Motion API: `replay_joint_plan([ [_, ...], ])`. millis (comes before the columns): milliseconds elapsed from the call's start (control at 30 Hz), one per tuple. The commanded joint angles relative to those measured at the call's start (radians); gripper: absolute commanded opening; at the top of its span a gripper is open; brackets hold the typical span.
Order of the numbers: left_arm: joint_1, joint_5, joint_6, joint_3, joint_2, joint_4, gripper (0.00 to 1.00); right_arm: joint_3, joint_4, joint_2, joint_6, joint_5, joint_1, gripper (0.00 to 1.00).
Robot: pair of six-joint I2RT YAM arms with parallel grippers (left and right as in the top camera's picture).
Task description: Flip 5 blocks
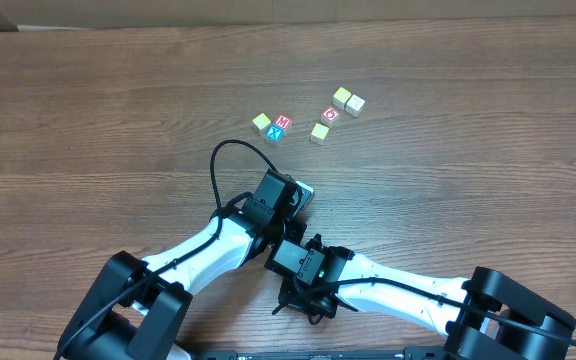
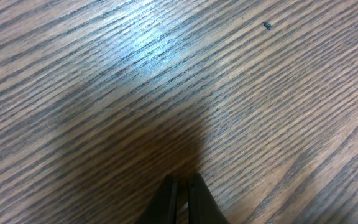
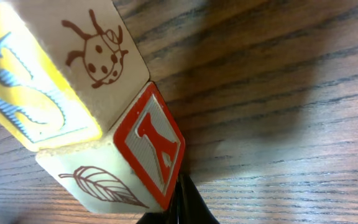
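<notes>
Several small blocks lie in a loose group on the far middle of the table: a yellow-topped block (image 1: 261, 122), a red M block (image 1: 283, 121) with a blue one (image 1: 275, 133) against it, a red-marked block (image 1: 331, 114) and cream blocks (image 1: 320, 132) (image 1: 348, 100). The left part of the right wrist view is filled by two more blocks side by side. One has a yellow S face and a ladybug (image 3: 73, 68). The other has a red A face and a leaf (image 3: 148, 146). My right gripper (image 3: 180, 190) is shut, its tips right at the A block's lower corner. My left gripper (image 2: 182, 182) is shut over bare wood.
Both arms are folded close together at the near middle of the table, the left wrist (image 1: 273, 200) crossing just above the right wrist (image 1: 303, 265). A black cable (image 1: 223, 160) loops up beside the left arm. A small dark speck (image 2: 266, 25) marks the wood.
</notes>
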Motion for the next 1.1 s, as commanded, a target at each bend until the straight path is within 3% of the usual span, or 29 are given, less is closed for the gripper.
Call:
replay_joint_plan([
  [0,0.001,-0.072,-0.014,-0.038,0.045,-0.007,0.04,0.022,0.002,-0.023,-0.002,0.021,0.005,0.04],
  [1067,0.002,-0.076,-0.014,-0.038,0.045,-0.008,0.04,0.022,-0.063,-0.023,0.084,-0.005,0.039,0.04],
])
